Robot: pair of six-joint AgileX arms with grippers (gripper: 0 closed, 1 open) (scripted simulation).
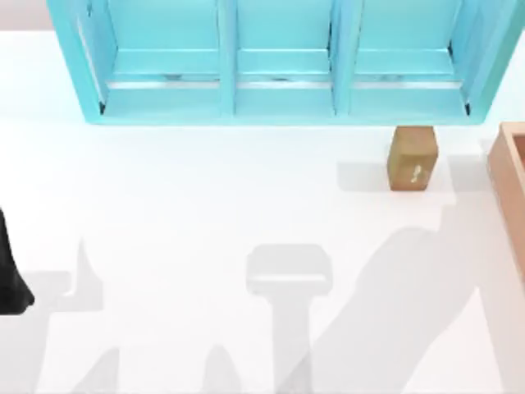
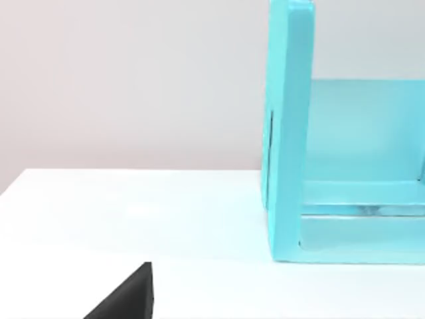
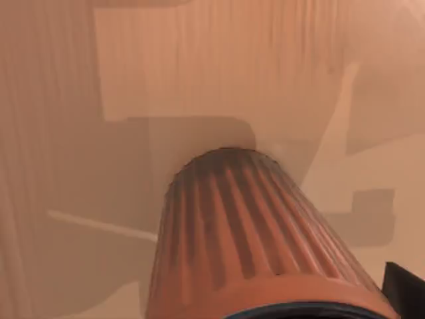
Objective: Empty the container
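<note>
One wooden container [image 1: 510,176] sits at the surface's [image 1: 205,205] right edge, beside one tan block [image 1: 412,158] bearing an unreadable white mark. One ribbed orange cup [image 3: 246,232] lies inside the container. One turquoise shelf unit [image 1: 283,61] has three bays.

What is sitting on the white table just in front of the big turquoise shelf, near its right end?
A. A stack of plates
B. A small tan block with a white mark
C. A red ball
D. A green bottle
B. In the top view, a small tan block with a white mark stands on the white table just in front of the turquoise shelf, near its right end.
</note>
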